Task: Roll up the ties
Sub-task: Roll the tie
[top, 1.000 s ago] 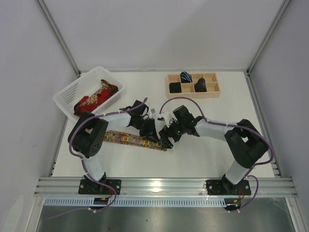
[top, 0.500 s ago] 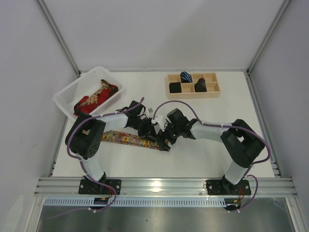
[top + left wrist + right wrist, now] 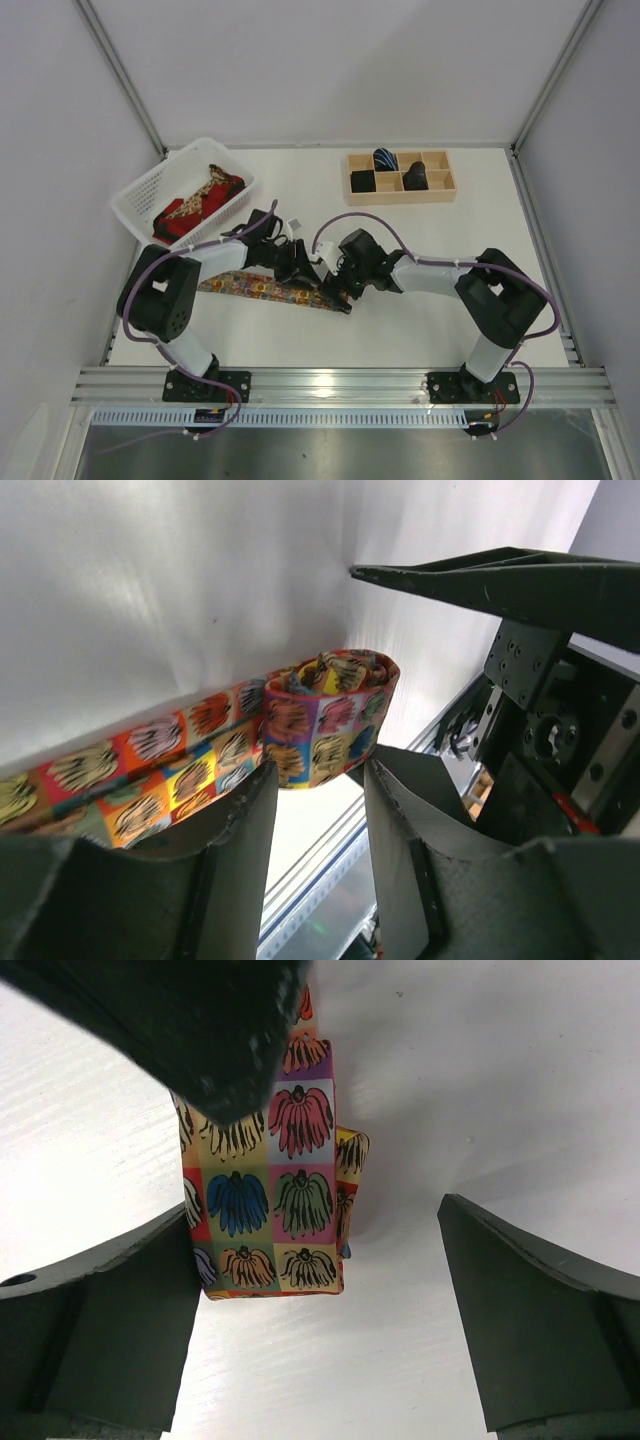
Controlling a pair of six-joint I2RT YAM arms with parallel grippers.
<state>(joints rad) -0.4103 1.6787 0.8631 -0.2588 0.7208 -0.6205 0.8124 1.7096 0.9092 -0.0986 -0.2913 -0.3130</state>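
Two arms are meeting at the middle of the counter (image 3: 420,310), where we are seeing a tie (image 3: 255,287) printed in bright squares lying flat, running from the left side toward the centre. Its right end is sitting rolled into a short, loose coil, upright on the flat strip, and the rest is trailing away unrolled to the left.

The left end effector (image 3: 300,268) is hovering low over that coil. In its wrist view its fingers (image 3: 240,850) are standing a narrow gap apart, bare counter showing between them, and the coil (image 3: 330,715) is resting just beyond their tips; we cannot tell whether they are touching it. The right end effector (image 3: 335,285) is reaching in from the other side, spread wide. Its wrist view is showing the coiled end (image 3: 265,1200) lying between the two fingers, pressed up against the one on the left of the frame (image 3: 100,1330) and well apart from the other, with the left end effector (image 3: 200,1030) looming dark at the top.

Behind, at the far left, red and gold ties (image 3: 195,205) are lying heaped in a white basket (image 3: 135,195). At the far right, a wooden tray (image 3: 398,198) is holding a striped roll (image 3: 385,158) in a rear compartment and black rolls (image 3: 362,181) in two front ones.
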